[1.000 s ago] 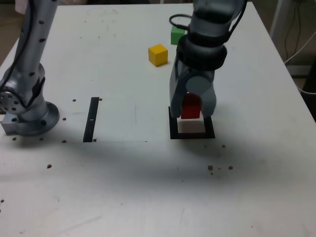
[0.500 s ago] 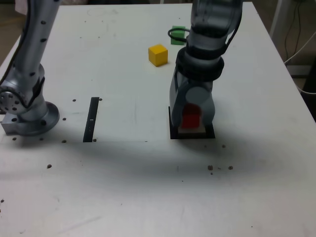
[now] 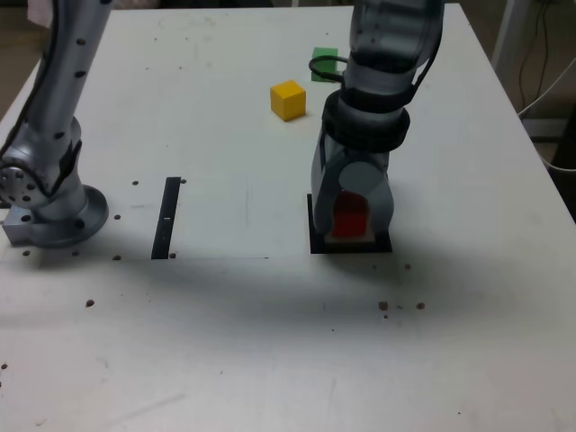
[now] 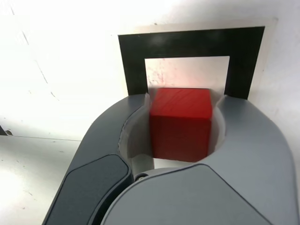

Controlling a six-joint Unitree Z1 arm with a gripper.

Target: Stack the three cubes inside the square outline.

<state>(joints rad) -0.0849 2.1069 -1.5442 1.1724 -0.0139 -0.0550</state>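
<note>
Green cube (image 3: pixel 323 64) half hidden behind arm in exterior view, wrist view alone shows claw (image 4: pixel 180 123) clamped on red cube (image 4: pixel 180 123) over square outline (image 4: pixel 190 46).

The gripper (image 3: pixel 352 219) is sinking lower over the square outline (image 3: pixel 314 243), carrying the red cube (image 3: pixel 350 216) down until it is sitting low within the frame, now hiding most of the white centre that showed a second ago.
</note>
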